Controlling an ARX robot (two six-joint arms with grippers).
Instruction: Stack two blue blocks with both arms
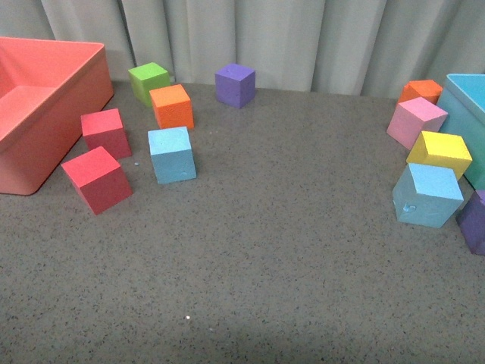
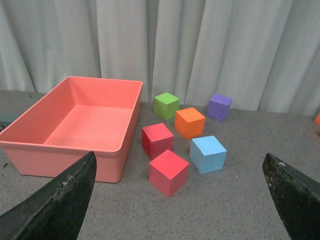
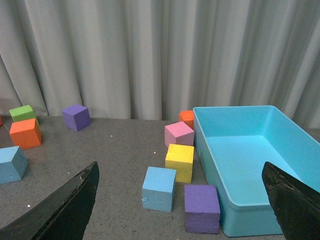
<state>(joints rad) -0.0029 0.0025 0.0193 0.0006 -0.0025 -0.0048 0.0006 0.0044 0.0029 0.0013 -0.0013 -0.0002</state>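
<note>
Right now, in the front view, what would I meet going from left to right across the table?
Salmon bin → nearer red cube → left blue block → far purple cube → right blue block → near purple cube. The rest overlap these and are left out.

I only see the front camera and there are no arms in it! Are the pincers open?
Observer: Yes. The left pincer is open, with its fingers wide apart and nothing between them.
Operator: And the other one?
Observer: The right pincer is open too, and holds nothing.
Operator: I just see a corner of the teal bin. Is anything in it?
Observer: The right wrist view shows most of the teal bin, and nothing shows inside it.
</note>
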